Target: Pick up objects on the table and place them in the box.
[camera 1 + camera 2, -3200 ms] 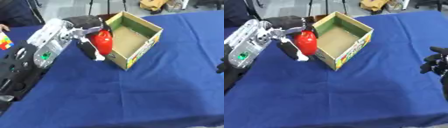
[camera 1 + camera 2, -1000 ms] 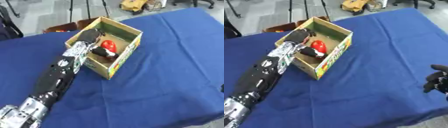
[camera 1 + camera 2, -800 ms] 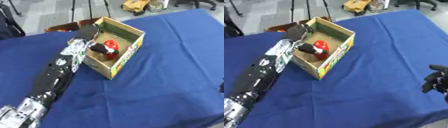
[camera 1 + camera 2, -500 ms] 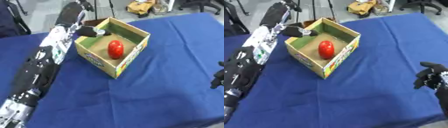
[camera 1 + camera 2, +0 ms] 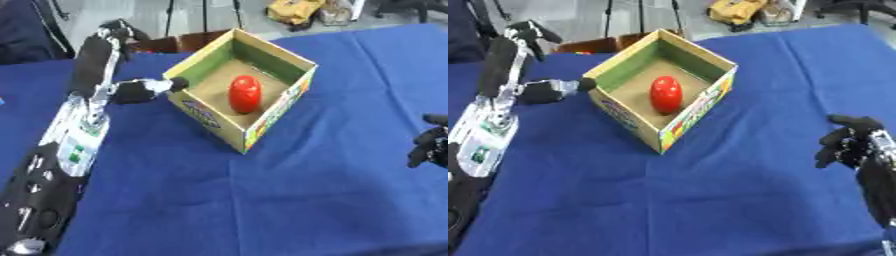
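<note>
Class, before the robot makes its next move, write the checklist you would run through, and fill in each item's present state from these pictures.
1. Red object lies inside the box: ok.
2. Box upright, open side up: ok.
3. Left hand out of the box, holding nothing: ok.
4. Right hand free, off to the box's right: ok.
5. Another object in view on the cloth to pick up: ok, the edge of one just shows at the far left.
6. Whether right hand touches the cloth: it does not.
</note>
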